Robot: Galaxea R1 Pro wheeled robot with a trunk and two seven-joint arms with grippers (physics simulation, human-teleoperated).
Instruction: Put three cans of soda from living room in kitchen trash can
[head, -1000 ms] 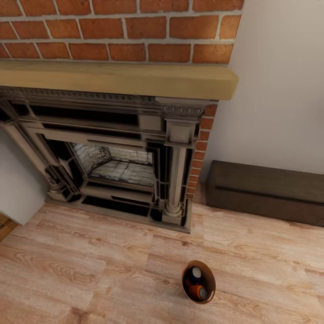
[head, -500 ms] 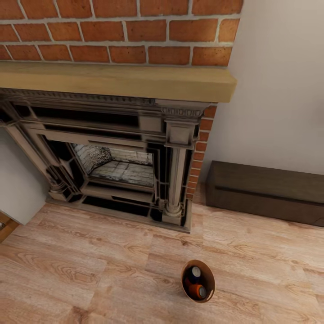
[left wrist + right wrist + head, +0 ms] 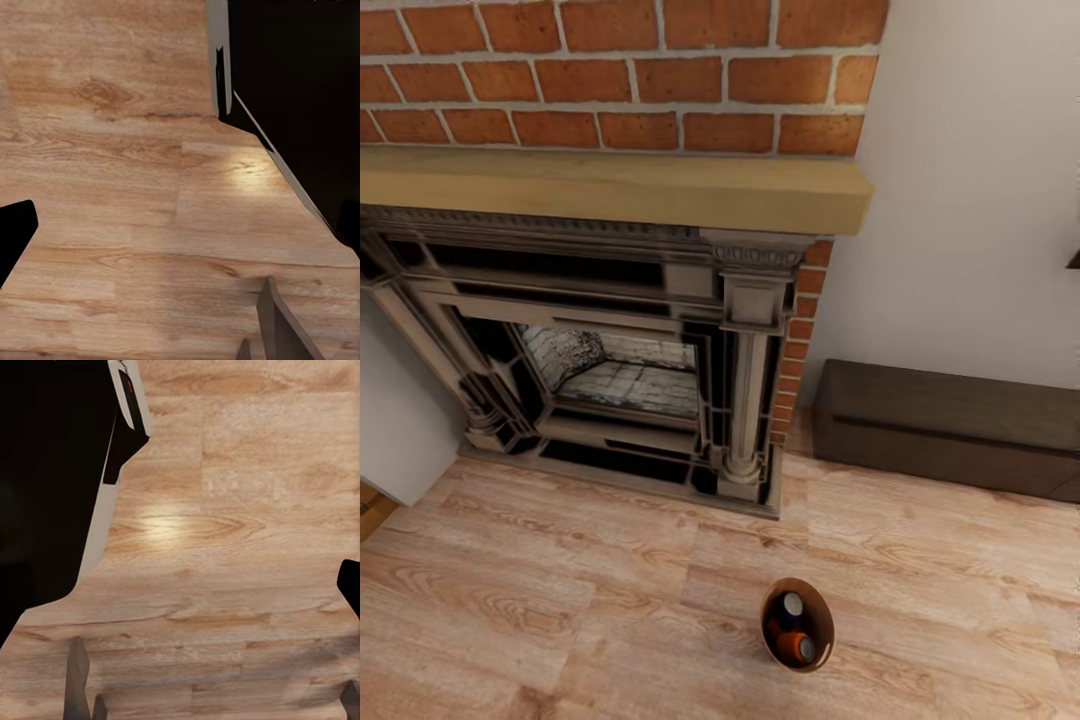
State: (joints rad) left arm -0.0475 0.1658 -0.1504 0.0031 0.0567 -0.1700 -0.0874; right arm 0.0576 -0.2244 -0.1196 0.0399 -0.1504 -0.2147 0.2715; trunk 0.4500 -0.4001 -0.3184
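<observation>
two cans (image 3: 792, 628) lie in the bucket (image 3: 822, 612) on the floor (image 3: 560, 600) before the fireplace (image 3: 610, 340). both arms' fingers are released, i can tell.

Soft even light, slightly blurred render, pale floor (image 3: 112, 195) glare

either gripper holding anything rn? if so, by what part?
Nothing held. Left gripper and right gripper show bare floor between spread fingers. Cans sit in the bucket.
</observation>
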